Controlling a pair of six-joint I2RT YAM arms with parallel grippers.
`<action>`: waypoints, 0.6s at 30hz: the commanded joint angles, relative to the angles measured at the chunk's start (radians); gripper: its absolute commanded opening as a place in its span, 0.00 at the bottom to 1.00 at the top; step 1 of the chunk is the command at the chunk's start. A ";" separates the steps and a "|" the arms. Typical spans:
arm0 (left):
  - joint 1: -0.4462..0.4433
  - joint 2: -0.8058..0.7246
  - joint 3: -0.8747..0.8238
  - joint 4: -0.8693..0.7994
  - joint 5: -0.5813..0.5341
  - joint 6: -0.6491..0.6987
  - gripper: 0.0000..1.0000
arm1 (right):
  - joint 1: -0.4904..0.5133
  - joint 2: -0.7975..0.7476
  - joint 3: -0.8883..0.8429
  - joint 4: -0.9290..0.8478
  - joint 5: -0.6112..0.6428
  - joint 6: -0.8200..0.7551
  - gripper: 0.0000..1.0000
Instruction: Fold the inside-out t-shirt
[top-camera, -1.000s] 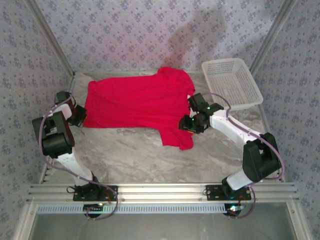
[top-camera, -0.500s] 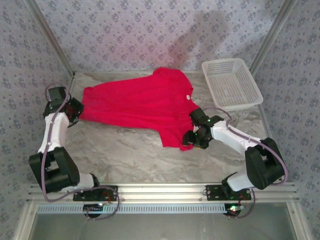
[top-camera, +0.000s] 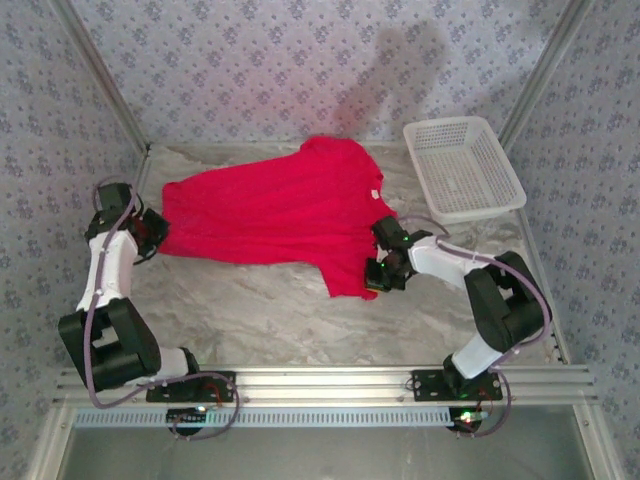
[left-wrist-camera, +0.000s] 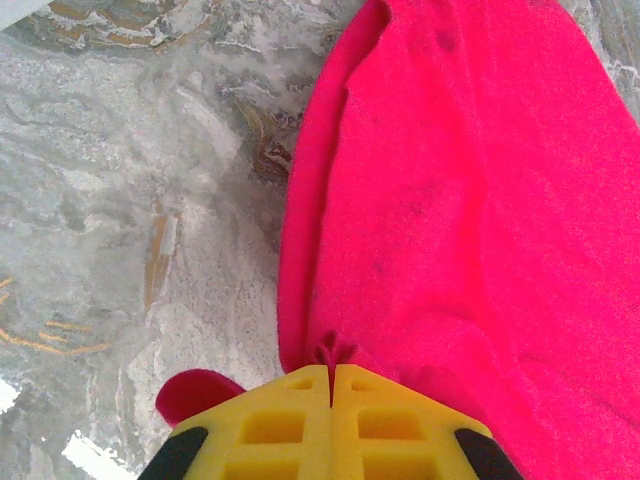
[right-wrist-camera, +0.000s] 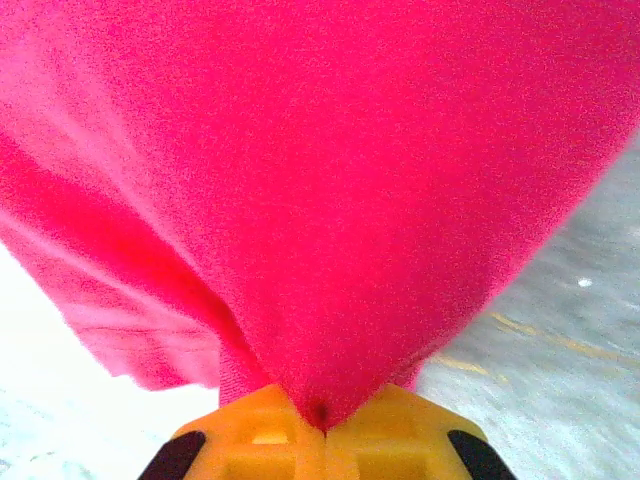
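Top external view: the inside-out t-shirt (top-camera: 275, 215) is lying spread across mid-frame, left gripper (top-camera: 157, 232) and right gripper (top-camera: 378, 276) clamping its opposite ends; no fold is showing, so the folding appears barely begun.

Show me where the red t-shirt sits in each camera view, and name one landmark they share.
Top external: t-shirt spread across the far middle of the marbled tabletop.
Left wrist: t-shirt on the right side, pinched in the left gripper.
Right wrist: t-shirt across the upper frame, pinched in the right gripper.
Shared landmark: marbled tabletop.
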 joint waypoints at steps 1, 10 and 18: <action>0.006 -0.017 0.114 -0.067 0.029 0.023 0.02 | -0.095 -0.178 0.159 -0.182 -0.035 -0.040 0.00; -0.024 -0.060 0.285 -0.115 0.116 0.005 0.07 | -0.270 -0.274 0.525 -0.370 -0.118 -0.051 0.00; -0.040 -0.068 0.347 -0.136 0.171 0.043 0.12 | -0.363 -0.255 0.558 -0.349 -0.173 -0.041 0.00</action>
